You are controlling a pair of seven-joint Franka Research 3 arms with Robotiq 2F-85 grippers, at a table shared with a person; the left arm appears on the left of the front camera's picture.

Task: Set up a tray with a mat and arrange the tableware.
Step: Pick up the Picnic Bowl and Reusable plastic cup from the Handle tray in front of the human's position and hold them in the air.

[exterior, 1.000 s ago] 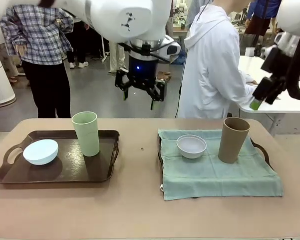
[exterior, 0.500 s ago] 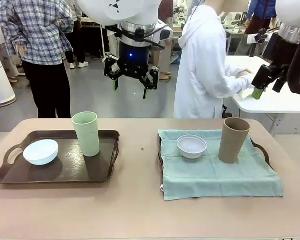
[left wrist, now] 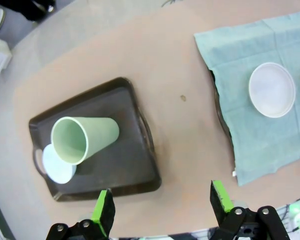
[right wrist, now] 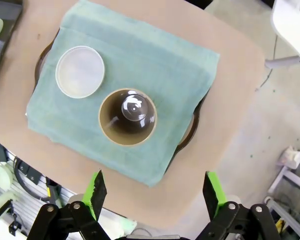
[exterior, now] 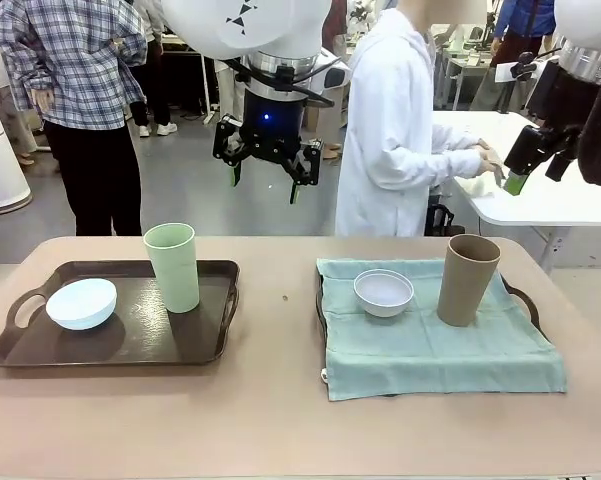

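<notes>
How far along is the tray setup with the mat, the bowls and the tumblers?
Looks done: the right tray carries the green mat, with the greyish white bowl and tan tumbler on it. In hand: nothing; the left claw and right claw hang open above the table. Possibly left: the left tray holds the pale blue bowl and light green tumbler without a mat.

Tray [right wrist: 190,129] mostly hidden under mat [right wrist: 154,60]; pale blue bowl [left wrist: 56,170] partly behind light green tumbler [left wrist: 85,137].
</notes>
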